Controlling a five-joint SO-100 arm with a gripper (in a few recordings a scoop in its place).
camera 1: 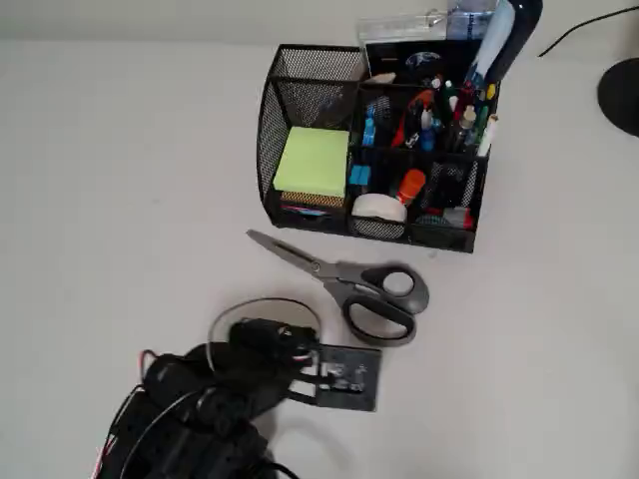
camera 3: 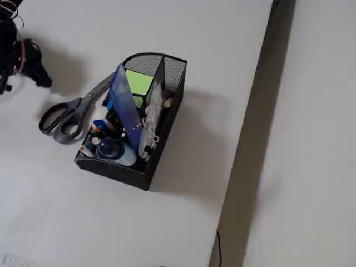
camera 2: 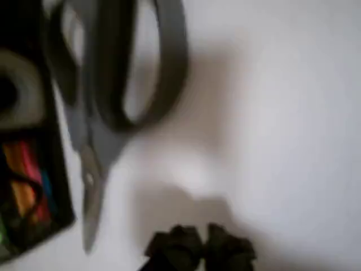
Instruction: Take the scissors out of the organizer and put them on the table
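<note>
Scissors (camera 1: pixel 351 282) lie flat on the counter (camera 1: pixel 120 180) just in front of the organizer (camera 1: pixel 374 150), near the end effector (camera 2: pixel 200 245), which looks narrowly closed and empty.

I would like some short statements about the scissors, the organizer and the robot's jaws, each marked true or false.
1. The scissors lie flat on the table. True.
2. The scissors stand inside the organizer. False: they lie outside it, in front of it in the overhead view.
3. The gripper holds the scissors. False: its jaws are apart from them, holding nothing.
4. A green sticky-note pad sits in the organizer. True.
5. The scissor blades are spread wide. False: they are together.
</note>
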